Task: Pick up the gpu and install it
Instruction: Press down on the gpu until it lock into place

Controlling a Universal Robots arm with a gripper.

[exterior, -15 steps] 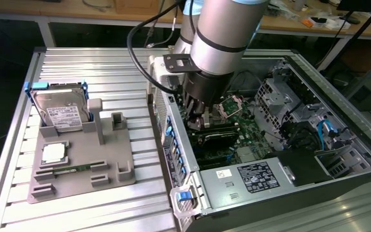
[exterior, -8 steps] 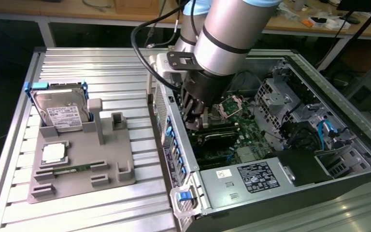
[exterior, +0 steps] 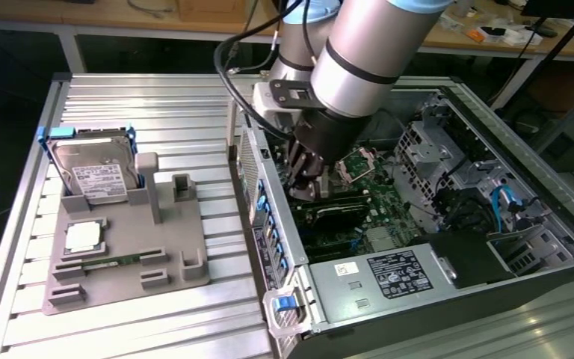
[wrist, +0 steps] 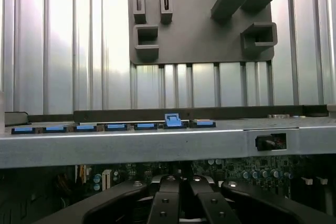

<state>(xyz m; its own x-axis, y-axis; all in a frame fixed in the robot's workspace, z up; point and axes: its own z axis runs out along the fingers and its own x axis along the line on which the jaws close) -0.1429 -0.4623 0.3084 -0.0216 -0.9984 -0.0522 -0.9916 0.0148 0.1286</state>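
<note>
On the ribbed metal table (exterior: 147, 97) lies an open computer case (exterior: 447, 277) with its green motherboard (exterior: 382, 198) showing. Beside it, toward the exterior view's left, a gray holder (exterior: 128, 254) carries a silver hard drive (exterior: 93, 172). From above, the robot arm (exterior: 367, 52) reaches down into the case. Its gripper (exterior: 307, 183) has its jaws pressed together. Right under them a dark card, likely the gpu (exterior: 322, 202), sits on the motherboard; I cannot tell if the jaws hold it.
</note>
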